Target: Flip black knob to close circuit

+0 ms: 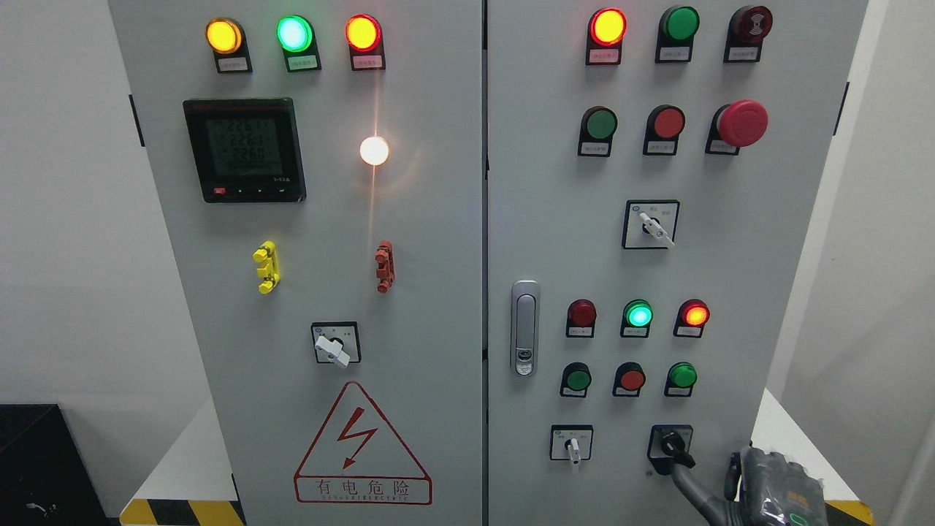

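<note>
Head view: right hand (760,486) sits at the lower right corner, one grey finger (694,493) stretched up to touch the black knob (676,447), the rest loosely curled, gripping nothing. That knob is low on the cabinet's right door (774,292), right of a white-handled switch (573,447), below three small buttons.

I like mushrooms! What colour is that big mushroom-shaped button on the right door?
Red. The mushroom button shows best in the head view, upper right.
</note>
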Available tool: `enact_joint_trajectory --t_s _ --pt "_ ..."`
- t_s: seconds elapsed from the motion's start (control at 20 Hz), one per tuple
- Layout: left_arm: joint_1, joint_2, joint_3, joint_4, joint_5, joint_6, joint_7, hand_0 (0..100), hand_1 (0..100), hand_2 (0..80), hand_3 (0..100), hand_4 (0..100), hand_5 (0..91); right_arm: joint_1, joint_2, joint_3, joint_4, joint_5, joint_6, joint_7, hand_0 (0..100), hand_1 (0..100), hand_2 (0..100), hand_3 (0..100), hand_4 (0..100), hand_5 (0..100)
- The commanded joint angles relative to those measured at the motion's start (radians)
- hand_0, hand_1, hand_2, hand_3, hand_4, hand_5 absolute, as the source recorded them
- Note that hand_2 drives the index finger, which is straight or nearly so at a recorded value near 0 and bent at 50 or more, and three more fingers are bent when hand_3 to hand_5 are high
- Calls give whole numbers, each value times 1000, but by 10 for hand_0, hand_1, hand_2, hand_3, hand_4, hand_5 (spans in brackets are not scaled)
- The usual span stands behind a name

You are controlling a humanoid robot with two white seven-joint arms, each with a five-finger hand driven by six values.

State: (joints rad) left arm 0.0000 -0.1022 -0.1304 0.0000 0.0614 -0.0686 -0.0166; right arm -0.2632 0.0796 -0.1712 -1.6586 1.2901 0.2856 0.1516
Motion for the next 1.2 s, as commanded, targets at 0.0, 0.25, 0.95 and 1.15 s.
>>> enact_joint_trajectory --t_s 0.0,0.25,0.95,1.15 --pt "21 1 0 -23 0 0 0 120 556 0 0 0 0 7 5 13 -6 -2 0 -9 0 63 863 1000 908 945" --pt "21 1 0 -23 0 0 0 120 556 0 0 0 0 22 6 35 -6 -2 0 -17 0 65 861 1000 908 945" --pt "21 -1 0 -23 0 0 0 120 556 0 0 0 0 50 6 97 -23 -2 -2 -46 0 67 859 1000 905 943" --pt "21 1 0 -23 0 0 0 120 556 0 0 0 0 74 6 105 -65 -6 -6 -61 0 69 850 1000 896 943"
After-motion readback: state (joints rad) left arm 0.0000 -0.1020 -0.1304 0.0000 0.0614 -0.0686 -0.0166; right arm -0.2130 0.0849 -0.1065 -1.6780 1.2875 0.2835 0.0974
